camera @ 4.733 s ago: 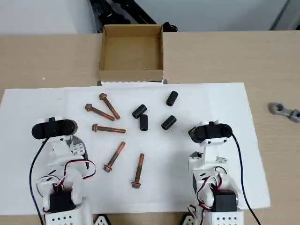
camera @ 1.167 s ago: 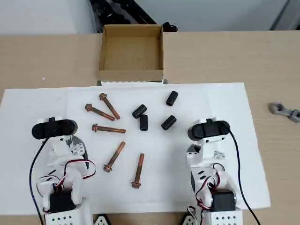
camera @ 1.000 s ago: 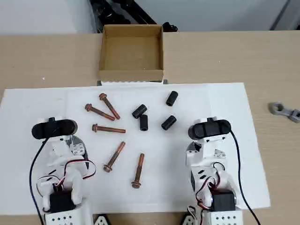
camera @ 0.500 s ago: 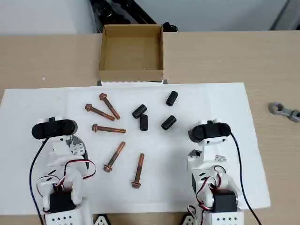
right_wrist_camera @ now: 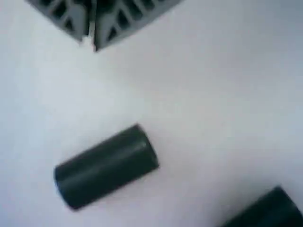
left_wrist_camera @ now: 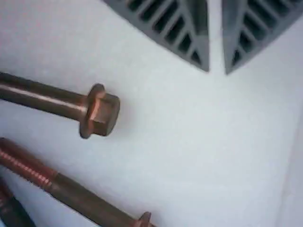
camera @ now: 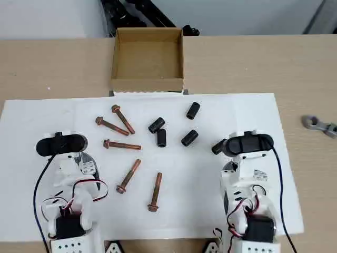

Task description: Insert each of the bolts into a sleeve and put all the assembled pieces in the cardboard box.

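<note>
1. Left arm (camera: 66,179), lower left of the high view, on the white sheet (camera: 237,110). Left fingers (left_wrist_camera: 180,28) nearly closed, a thin slit between the tips, nothing held. They are just above the sheet, with a bolt head (left_wrist_camera: 99,111) near.
2. Right arm (camera: 245,179), lower right. Right fingers (right_wrist_camera: 123,19) closed to a thin slit, nothing held, and a sleeve (right_wrist_camera: 106,165) lies near on the sheet.
3. Bolts, five, copper-coloured, flat on the sheet left of centre: bolt (camera: 155,192) nearest, bolt (camera: 128,175) just left of it, bolt (camera: 122,144) mid-left, then bolt (camera: 111,126) and bolt (camera: 122,119) farthest, close together.
4. Sleeves, five counted, black, centre of the sheet, none with a bolt in it: sleeve (camera: 161,137) just beside sleeve (camera: 157,125), sleeve (camera: 189,138) to their right, sleeve (camera: 193,110) farthest, sleeve by the right fingers.
5. Box (camera: 147,84), cardboard, open-topped, upper centre on the desk (camera: 263,63), just beyond the sheet's far edge.
6. Metal part (camera: 318,124), grey, on the desk at the right edge.
</note>
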